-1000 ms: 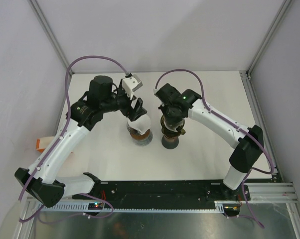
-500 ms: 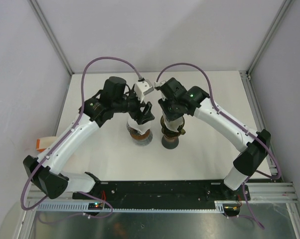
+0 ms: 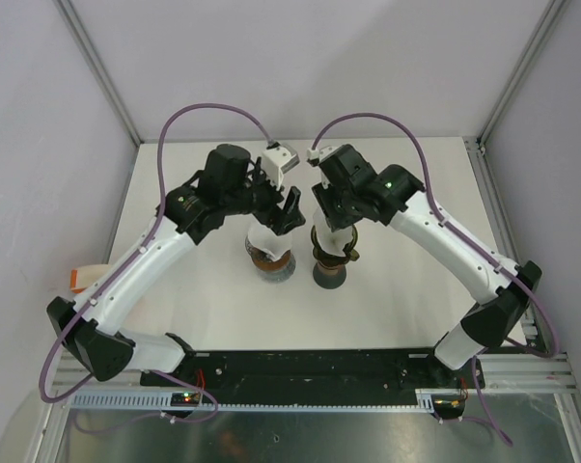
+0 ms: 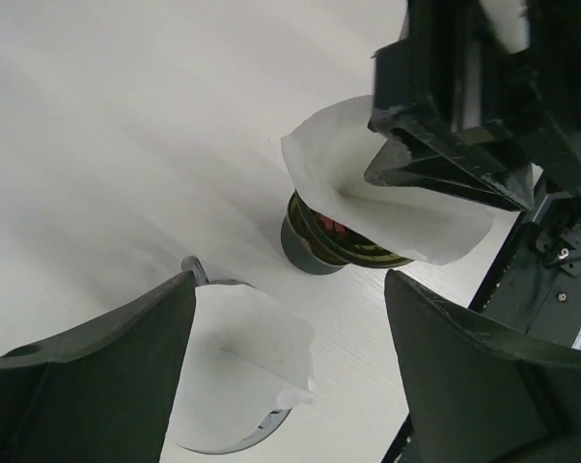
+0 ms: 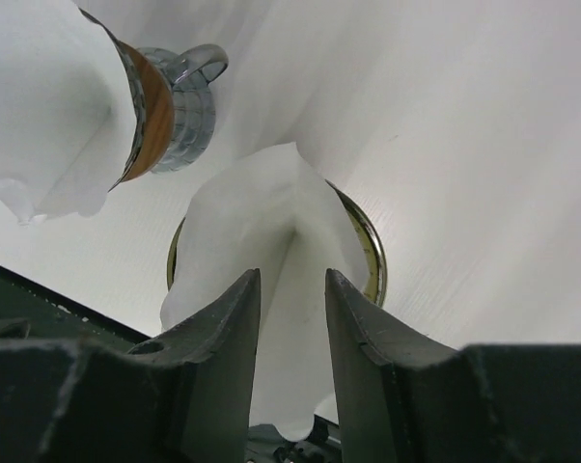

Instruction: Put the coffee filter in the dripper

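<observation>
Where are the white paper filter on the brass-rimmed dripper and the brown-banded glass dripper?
White paper filter [image 5: 289,224]: right wrist view, middle fold.
Brown-banded glass dripper [image 5: 180,110]: right wrist view, ribbed glass wall.

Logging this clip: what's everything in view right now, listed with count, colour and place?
table: one, white, under everything.
glass dripper: one, clear with a brown band, centre-left of the table.
dark dripper: one, dark with a brassy rim, just right of the glass dripper.
first filter: one, white, in the glass dripper.
second filter: one, white, in the dark dripper, rising above its rim.
cables: two, purple, one looping over each arm.
left gripper: one, black, open, above the glass dripper.
right gripper: one, black, open, over the second filter.
</observation>
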`<action>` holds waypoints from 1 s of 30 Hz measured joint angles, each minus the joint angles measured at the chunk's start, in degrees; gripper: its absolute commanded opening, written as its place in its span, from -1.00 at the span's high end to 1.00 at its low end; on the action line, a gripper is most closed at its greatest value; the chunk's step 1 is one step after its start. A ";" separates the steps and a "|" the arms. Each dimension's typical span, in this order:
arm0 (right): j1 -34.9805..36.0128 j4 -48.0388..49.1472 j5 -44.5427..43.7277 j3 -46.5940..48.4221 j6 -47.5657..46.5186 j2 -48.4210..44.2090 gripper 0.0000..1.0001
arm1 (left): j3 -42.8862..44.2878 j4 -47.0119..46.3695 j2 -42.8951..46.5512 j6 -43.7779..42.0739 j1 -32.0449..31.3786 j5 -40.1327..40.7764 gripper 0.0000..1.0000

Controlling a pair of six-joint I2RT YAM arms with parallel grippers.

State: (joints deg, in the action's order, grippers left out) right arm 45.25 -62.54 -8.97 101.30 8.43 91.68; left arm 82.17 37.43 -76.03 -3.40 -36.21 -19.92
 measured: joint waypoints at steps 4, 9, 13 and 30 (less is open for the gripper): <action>-0.02 0.22 -1.73 0.17 0.72 -2.62 0.10 | 1.49 -0.07 -1.01 2.84 -1.40 2.51 -0.71; -1.16 3.85 -3.19 -2.64 2.01 -9.99 0.02 | 3.34 -0.28 -3.65 6.10 -3.89 5.27 -0.70; -3.65 5.95 -3.85 -7.54 2.75 -14.19 0.06 | 3.58 -0.66 -6.73 7.61 -5.38 6.32 -0.68; -6.84 12.72 0.57 -16.65 4.04 -16.00 0.10 | 3.58 -0.57 -10.67 8.96 -5.95 8.48 -0.36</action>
State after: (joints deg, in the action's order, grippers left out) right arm 38.41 -49.82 -8.40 84.64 12.47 75.68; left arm 85.76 36.86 -86.70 5.56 -42.15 -11.44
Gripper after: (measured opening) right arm 0.453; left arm 0.722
